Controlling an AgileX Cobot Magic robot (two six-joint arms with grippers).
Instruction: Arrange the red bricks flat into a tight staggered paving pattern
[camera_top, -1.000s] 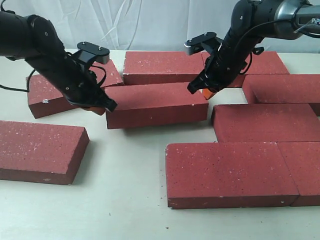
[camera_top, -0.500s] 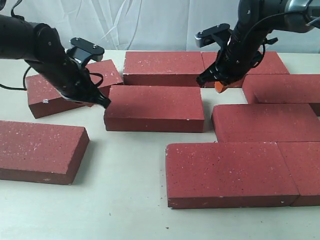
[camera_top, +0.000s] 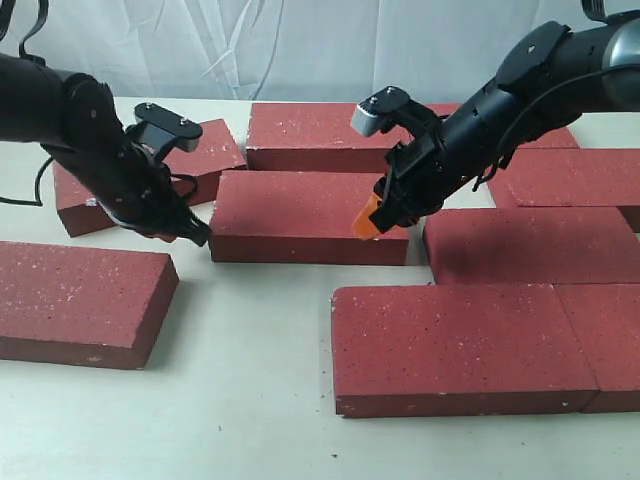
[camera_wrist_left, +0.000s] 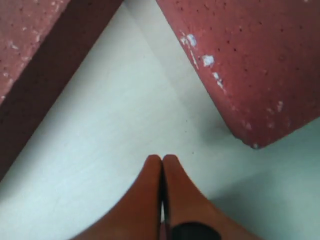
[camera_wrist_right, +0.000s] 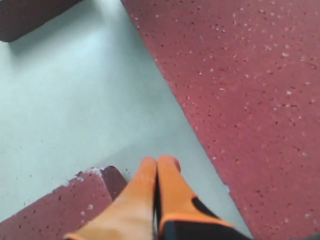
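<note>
Dark-red speckled rectangular bricks (camera_top: 300, 205), pale smooth table (camera_top: 250, 400), left gripper (camera_wrist_left: 161, 160), right gripper (camera_wrist_right: 157, 162) both closed, empty.

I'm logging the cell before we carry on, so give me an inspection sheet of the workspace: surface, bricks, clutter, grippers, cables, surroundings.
Surface: pale table, bare between the bricks.
Job's things: nine red bricks in view, all flat; the front right pair is butted together, as is the rear pair, some others have gaps, and the left rear brick is skewed.
Clutter: nothing seen.
Grippers: left gripper shut, empty, by the middle brick's left end; right gripper shut, empty, by its right end.
Cables: black cable loops off the left arm.
Surroundings: white cloth backdrop.
</note>
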